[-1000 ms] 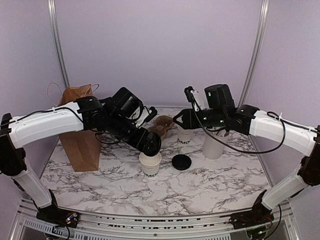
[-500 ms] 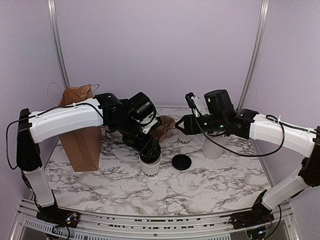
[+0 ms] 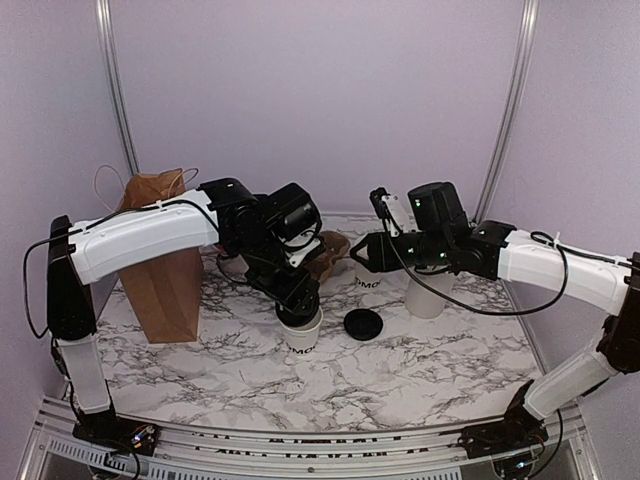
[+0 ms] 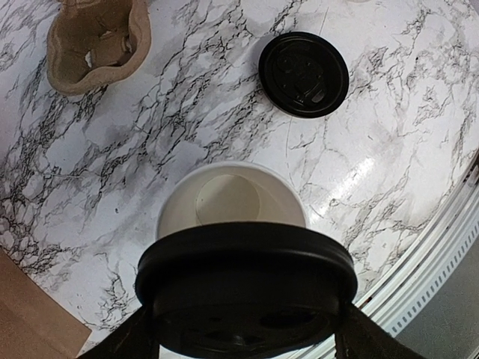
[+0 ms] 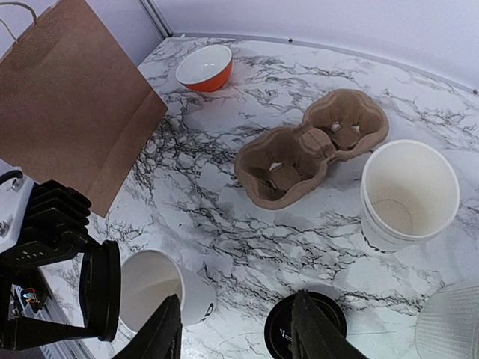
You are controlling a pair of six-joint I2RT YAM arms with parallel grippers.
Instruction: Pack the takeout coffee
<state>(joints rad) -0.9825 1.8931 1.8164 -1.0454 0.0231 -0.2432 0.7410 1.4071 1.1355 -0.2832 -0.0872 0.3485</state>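
A single white paper cup point(image 3: 301, 330) with black lettering stands open on the marble table point(image 3: 420, 370). My left gripper point(image 3: 298, 298) hangs right over it, shut on a round black lid point(image 4: 243, 262) held flat between its fingers. In the left wrist view the lid covers the near part of the cup point(image 4: 232, 198); I cannot tell whether they touch. A second black lid point(image 3: 363, 323) lies flat on the table to the cup's right. My right gripper point(image 3: 362, 248) hovers open and empty behind that lid point(image 5: 329, 310).
A brown paper bag point(image 3: 160, 275) stands at the left. A cardboard cup carrier point(image 3: 327, 250) and a stack of white cups point(image 3: 369, 278) sit behind the cup. A tall white cylinder point(image 3: 428, 292) stands at the right. An orange bowl point(image 5: 204, 67) sits at the back.
My left arm has come down a little and turned, bringing the held lid closer to the cup below it. The right gripper has shifted only slightly.
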